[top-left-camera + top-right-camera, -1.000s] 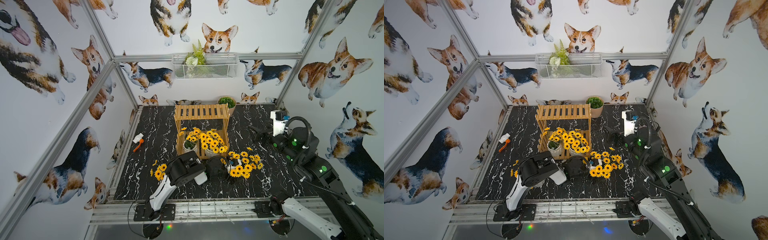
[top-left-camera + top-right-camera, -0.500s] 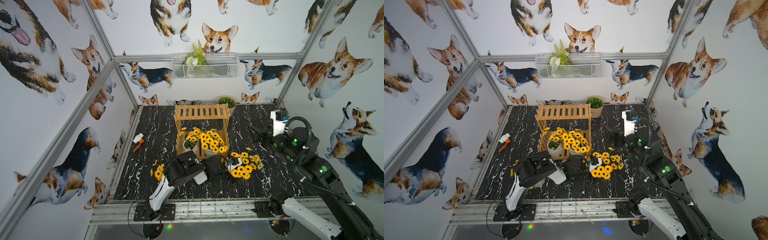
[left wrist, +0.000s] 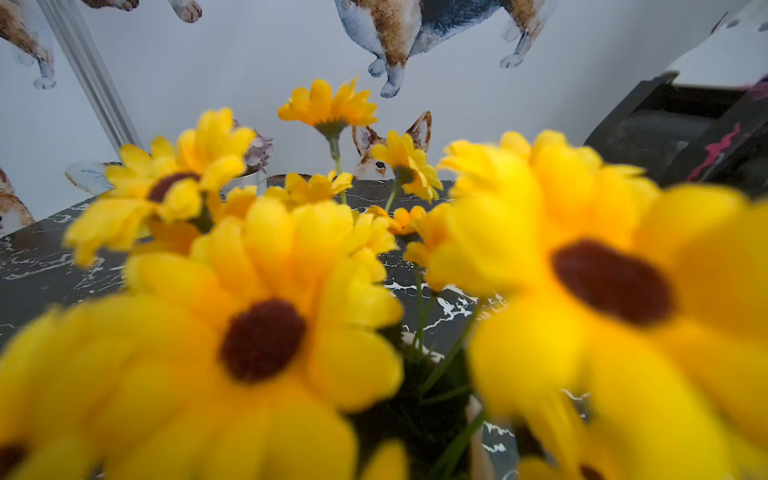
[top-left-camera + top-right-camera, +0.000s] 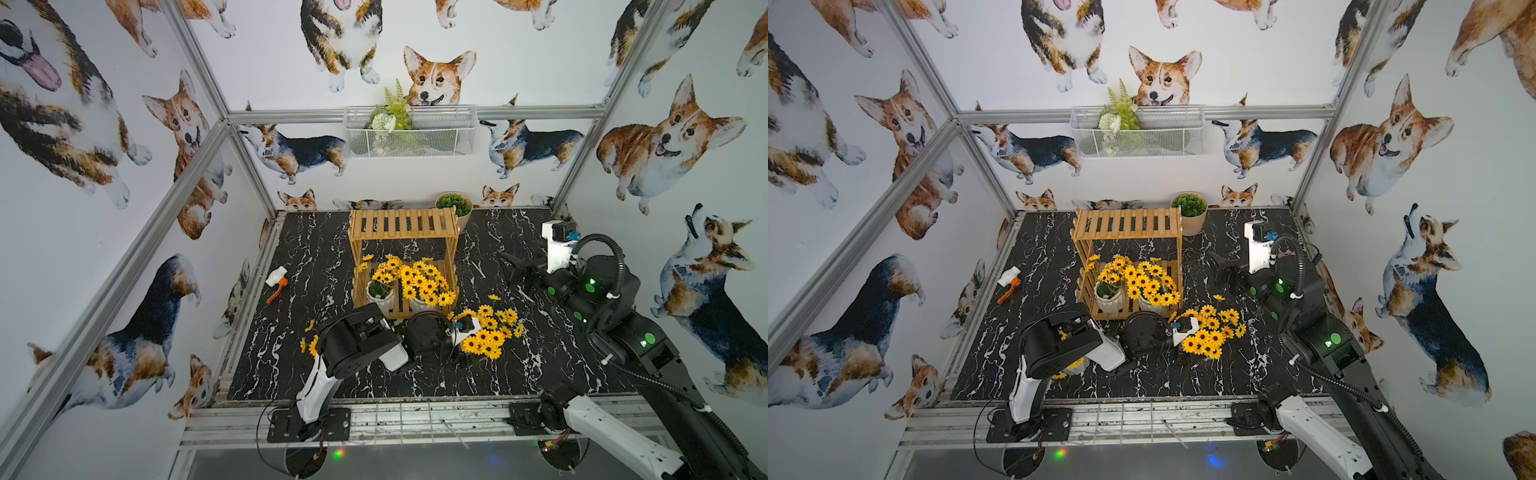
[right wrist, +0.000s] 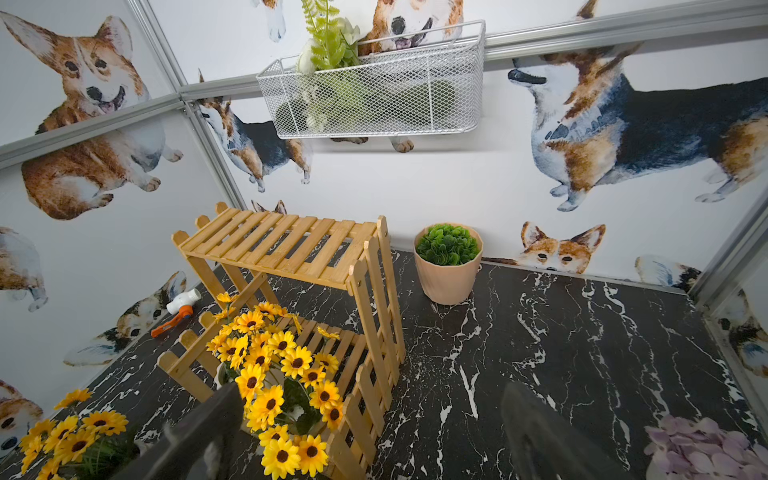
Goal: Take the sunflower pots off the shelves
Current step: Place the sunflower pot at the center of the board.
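Comparing with a second ago, the left arm has shifted slightly; the right arm keeps its pose. Black marble tabletop (image 4: pixel 536 365) lies open on the right-arm side of the shelves (image 4: pixel 403 222) out to its edge, with a narrower strip on their other side. The right gripper (image 5: pixel 370 415), spread wide and holding nothing, hovers beside the shelves, apart from every pot. The left gripper (image 4: pixel 465 332) sits just in front of the shelves, buried in the blossoms of a sunflower pot (image 4: pixel 486 340) standing on the tabletop. Its jaws are spread wide, but any contact with the pot is hidden. Two sunflower pots (image 4: pixel 380 297) sit on the shelves' lower tier. A fourth pot (image 4: pixel 1073 365) stands in front of the shelves, under the left arm (image 4: pixel 1059 340).
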Controlling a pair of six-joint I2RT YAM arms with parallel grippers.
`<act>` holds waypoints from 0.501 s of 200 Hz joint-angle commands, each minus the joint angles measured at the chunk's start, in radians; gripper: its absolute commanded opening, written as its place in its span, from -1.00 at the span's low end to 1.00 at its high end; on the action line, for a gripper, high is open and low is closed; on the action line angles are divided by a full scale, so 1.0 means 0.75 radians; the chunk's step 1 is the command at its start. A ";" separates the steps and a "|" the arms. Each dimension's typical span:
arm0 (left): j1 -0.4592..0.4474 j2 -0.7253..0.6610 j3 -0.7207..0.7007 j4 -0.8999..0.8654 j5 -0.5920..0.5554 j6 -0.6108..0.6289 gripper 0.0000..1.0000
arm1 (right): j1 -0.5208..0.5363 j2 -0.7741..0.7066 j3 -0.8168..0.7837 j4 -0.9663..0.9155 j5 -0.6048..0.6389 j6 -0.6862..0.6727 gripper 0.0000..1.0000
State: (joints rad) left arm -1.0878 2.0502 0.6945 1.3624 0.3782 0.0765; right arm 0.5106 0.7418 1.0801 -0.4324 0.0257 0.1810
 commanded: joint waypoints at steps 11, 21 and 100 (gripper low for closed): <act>0.002 -0.037 -0.021 0.071 0.042 0.025 1.00 | 0.002 -0.001 0.013 -0.019 0.002 -0.016 0.99; 0.002 -0.045 -0.027 0.067 0.042 0.028 1.00 | 0.002 -0.001 0.016 -0.021 0.002 -0.016 0.99; 0.027 -0.110 -0.094 0.067 0.018 0.058 1.00 | 0.002 0.002 0.025 -0.029 0.000 -0.018 0.99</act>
State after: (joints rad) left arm -1.0752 1.9907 0.6395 1.3613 0.3901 0.0978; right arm 0.5106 0.7418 1.0889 -0.4541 0.0257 0.1787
